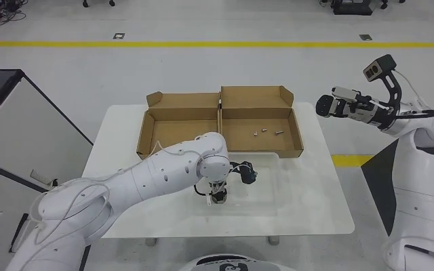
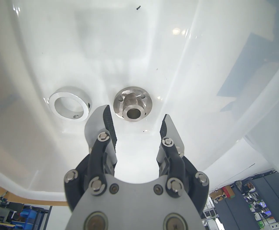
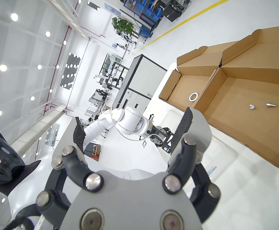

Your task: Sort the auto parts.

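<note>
In the left wrist view a steel flanged hub point(image 2: 130, 105) and a silver ring collar point(image 2: 69, 106) lie side by side on the floor of a clear plastic tray point(image 2: 196, 65). My left gripper point(image 2: 136, 113) hangs open just above the hub, one finger on either side of it and touching nothing. From above, this gripper point(image 1: 218, 196) sits inside the tray point(image 1: 264, 196) at the table's front. My right gripper point(image 3: 133, 118) is open and holds nothing; it is raised off the table's far right corner point(image 1: 322, 106).
Two open cardboard boxes stand behind the tray. The left box point(image 3: 185, 87) holds a flat ring point(image 3: 193, 96); the right box point(image 1: 261, 129) holds three small metal parts point(image 1: 256, 133) point(image 1: 278, 131). A tiny dark speck point(image 2: 137, 7) lies farther along the tray floor.
</note>
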Motion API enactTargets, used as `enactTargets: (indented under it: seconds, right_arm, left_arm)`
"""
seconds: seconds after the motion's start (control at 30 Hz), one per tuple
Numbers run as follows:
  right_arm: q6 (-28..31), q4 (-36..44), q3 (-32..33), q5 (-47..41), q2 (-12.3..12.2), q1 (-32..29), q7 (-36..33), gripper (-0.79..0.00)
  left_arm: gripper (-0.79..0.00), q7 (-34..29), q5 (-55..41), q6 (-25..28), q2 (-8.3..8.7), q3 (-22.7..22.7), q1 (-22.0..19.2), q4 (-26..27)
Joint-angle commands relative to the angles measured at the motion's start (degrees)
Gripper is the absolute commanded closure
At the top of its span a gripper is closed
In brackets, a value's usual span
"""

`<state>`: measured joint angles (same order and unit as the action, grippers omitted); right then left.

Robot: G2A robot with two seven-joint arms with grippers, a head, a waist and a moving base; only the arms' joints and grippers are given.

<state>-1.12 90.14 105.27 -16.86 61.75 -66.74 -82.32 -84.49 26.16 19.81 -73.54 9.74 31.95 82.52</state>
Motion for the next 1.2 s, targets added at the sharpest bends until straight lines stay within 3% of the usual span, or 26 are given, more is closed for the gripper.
enactTargets:
  seconds: [0.0, 0.27, 0.67, 1.17]
  right_arm:
    - [0.0, 0.0, 0.0, 0.0, 0.0, 0.0, 0.0, -0.785]
    - [0.0, 0.0, 0.0, 0.0, 0.0, 0.0, 0.0, -0.785]
    - [0.0, 0.0, 0.0, 0.0, 0.0, 0.0, 0.0, -0.785]
    - [0.0, 0.0, 0.0, 0.0, 0.0, 0.0, 0.0, -0.785]
  left_arm:
    - [-0.471, 0.0, 0.4, 0.0, -0.23, 0.0, 0.2, -0.5]
    - [-0.493, 0.1, 1.1, 0.1, -0.96, 0.0, 0.5, -2.2]
    - [-0.397, 0.5, 1.9, 0.5, -1.78, 0.0, 1.2, -3.8]
    - [-0.413, -0.4, 3.1, -0.4, -1.94, 0.0, 1.5, -3.5]
